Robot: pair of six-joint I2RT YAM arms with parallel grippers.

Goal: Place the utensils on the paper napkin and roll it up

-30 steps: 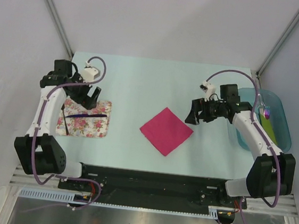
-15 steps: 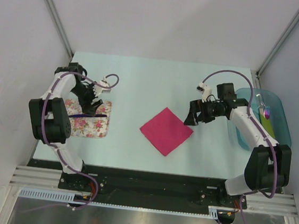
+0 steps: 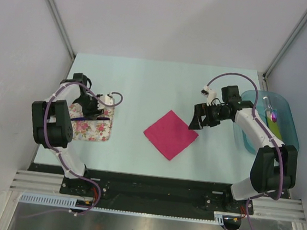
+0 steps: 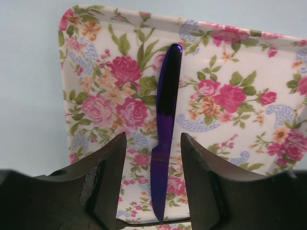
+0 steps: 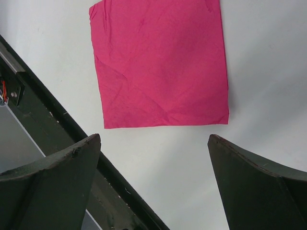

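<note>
A dark blue knife point(image 4: 165, 124) is seen lying flat on a flowered mat point(image 4: 105, 110), its serrated blade set between the two fingers of the left hand point(image 4: 152, 138) and its handle pointing away from the hand. A narrow gap is left on each side of the blade, so the knife is straddled but not clamped, and the left hand is held partly spread. The mat is laid on the pale bench point(image 3: 146, 81).

The pink napkin point(image 5: 160, 62) is spread flat on the bench just ahead of the right hand point(image 5: 153, 143), with one edge facing the fingertips. Nothing is grasped by the right hand, and its fingers are held wide apart, with bare bench seen between them. Behind the right hand, a blue tub point(image 3: 288, 135) is placed at the bench's edge, with utensils inside it.
</note>
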